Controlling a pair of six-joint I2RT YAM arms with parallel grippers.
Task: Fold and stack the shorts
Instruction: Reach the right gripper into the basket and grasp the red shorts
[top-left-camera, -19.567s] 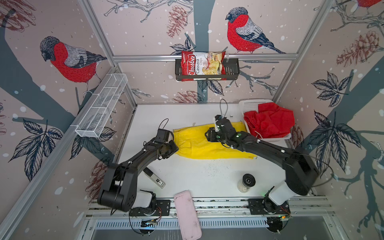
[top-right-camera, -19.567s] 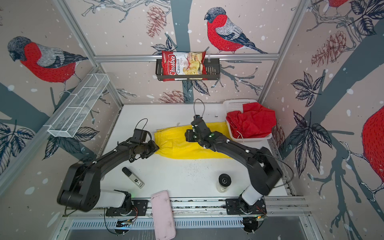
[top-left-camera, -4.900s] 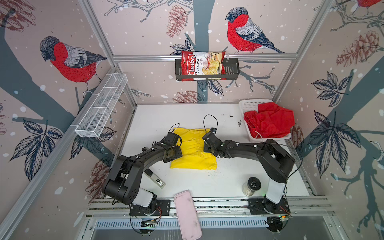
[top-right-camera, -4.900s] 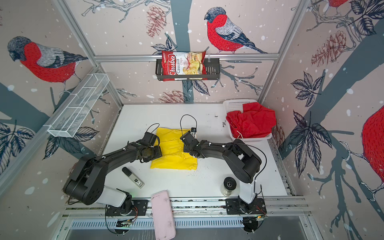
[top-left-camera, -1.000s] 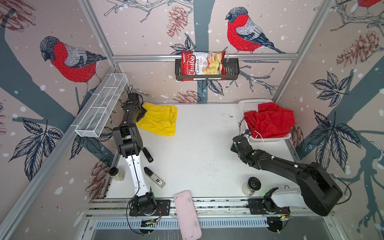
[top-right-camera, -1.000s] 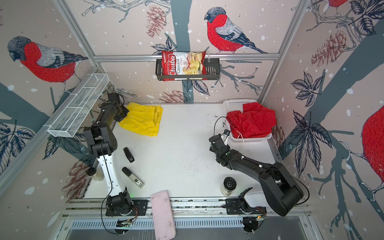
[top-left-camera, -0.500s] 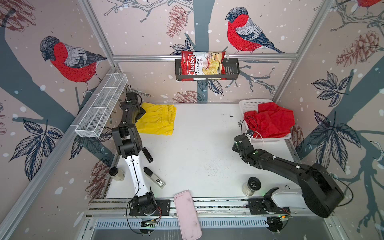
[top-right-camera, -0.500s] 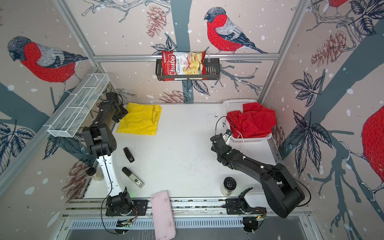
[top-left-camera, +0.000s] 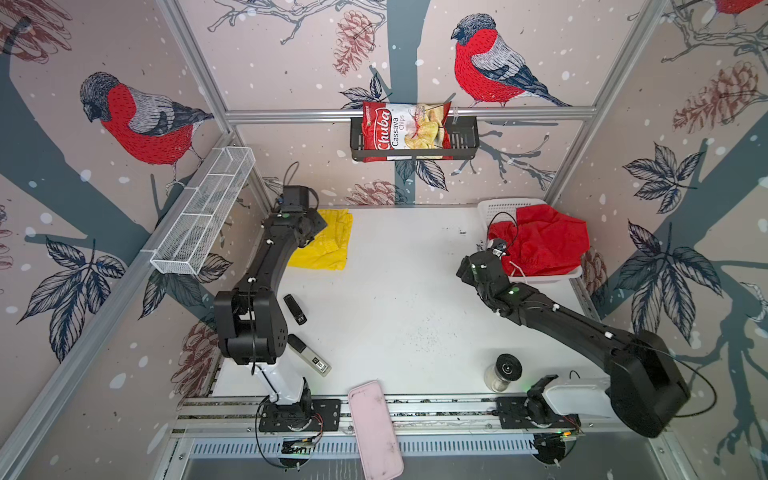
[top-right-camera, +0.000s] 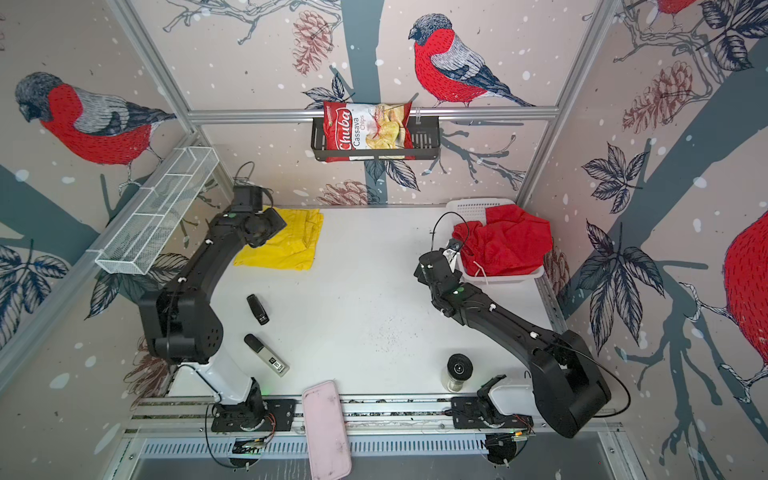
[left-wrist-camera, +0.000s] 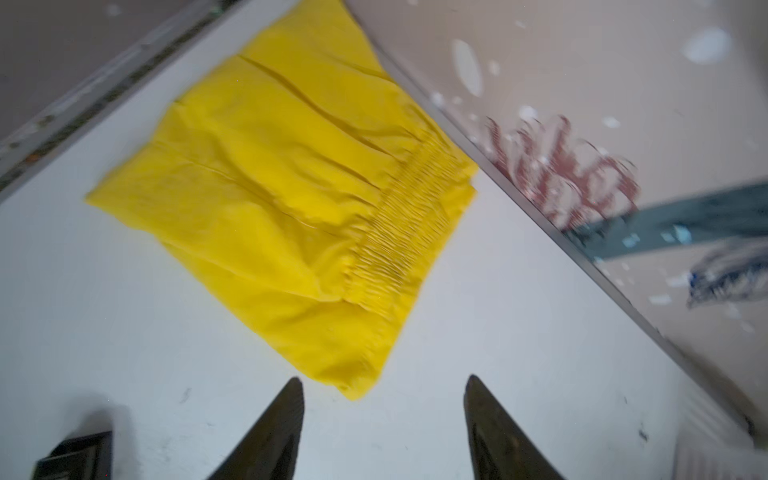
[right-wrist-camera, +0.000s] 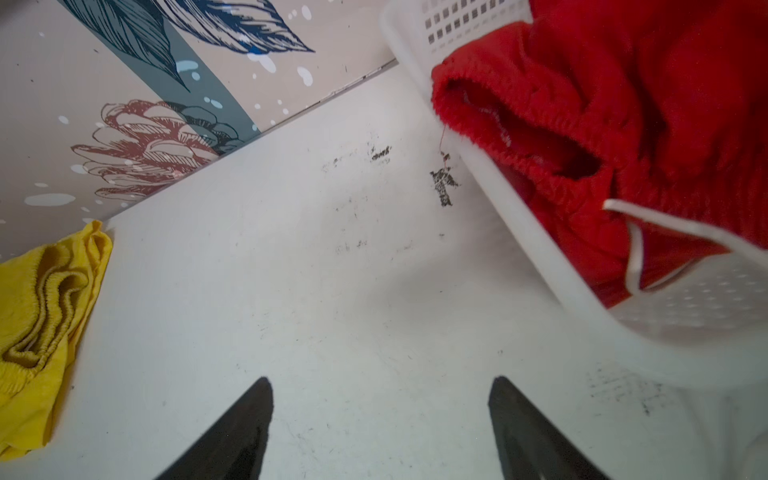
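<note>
The yellow shorts (top-left-camera: 328, 249) (top-right-camera: 286, 245) lie folded flat in the table's back left corner. Their gathered waistband shows in the left wrist view (left-wrist-camera: 291, 208). My left gripper (top-left-camera: 318, 226) (left-wrist-camera: 384, 380) hovers by their front right corner, open and holding nothing; that corner of the fabric lies just past its tips. The red shorts (top-left-camera: 544, 245) (top-right-camera: 507, 245) (right-wrist-camera: 623, 104) sit crumpled in a white basket (top-left-camera: 498, 205) (right-wrist-camera: 540, 257) at the back right, white drawstring hanging out. My right gripper (top-left-camera: 494, 247) (right-wrist-camera: 380, 380) is open over bare table beside the basket's left side.
A chips bag (top-left-camera: 405, 131) sits in a black rack on the back wall and a wire shelf (top-left-camera: 203, 216) hangs on the left wall. On the table are a small black object (top-left-camera: 295, 309), a grey device (top-left-camera: 309, 355), a black-lidded jar (top-left-camera: 503, 372) and a pink case (top-left-camera: 374, 428) at the front edge.
My left gripper opened and let go of the yellow shorts, which settled flat in the corner. My right gripper opened and moved closer to the basket.
</note>
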